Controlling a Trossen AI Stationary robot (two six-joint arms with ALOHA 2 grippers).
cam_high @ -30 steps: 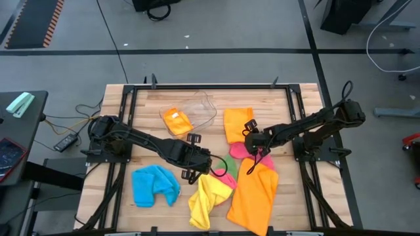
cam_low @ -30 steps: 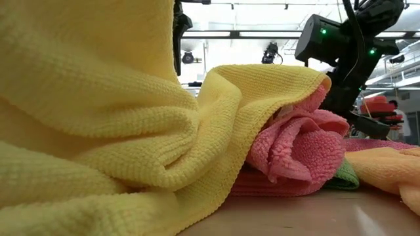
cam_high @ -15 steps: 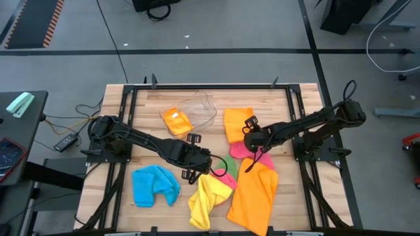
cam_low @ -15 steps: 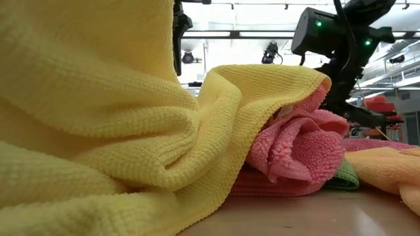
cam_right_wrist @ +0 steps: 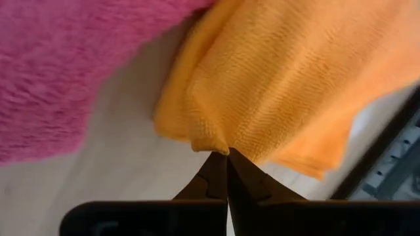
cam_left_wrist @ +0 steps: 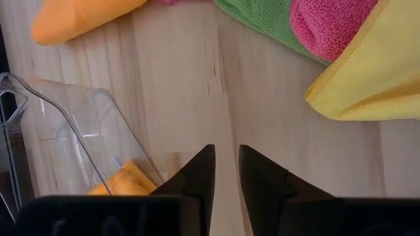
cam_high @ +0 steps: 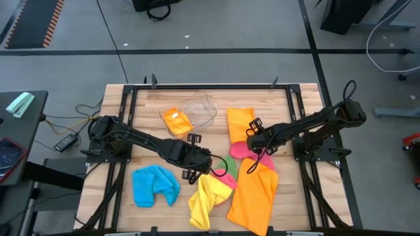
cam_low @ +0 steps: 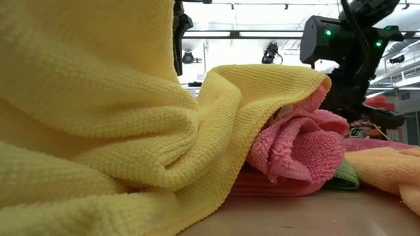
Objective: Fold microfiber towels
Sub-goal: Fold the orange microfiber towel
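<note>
A folded orange towel lies flat on the table at the far middle. My right gripper is at its near right edge and is shut on it. A pink towel, a green towel, a crumpled yellow towel, a large orange towel and a blue towel lie toward the near edge. My left gripper hovers beside the pink and green towels. In its wrist view it is narrowly open over bare wood, holding nothing. My right gripper pinches a bunched corner of the folded orange towel between its two fingertips, only at their free ends. The fingers come from the table's right side. The rest of the towel lies on the table.
A clear plastic tub lies tipped at the far middle with another orange towel inside. The low view is mostly filled by the yellow towel and the pink towel. Black frame rails run along the table's edges.
My right gripper has shifted a little toward the table's left, then back toward its right and far edge. It has closed at the folded orange towel's edge, and the towel has slid slightly right with it.
</note>
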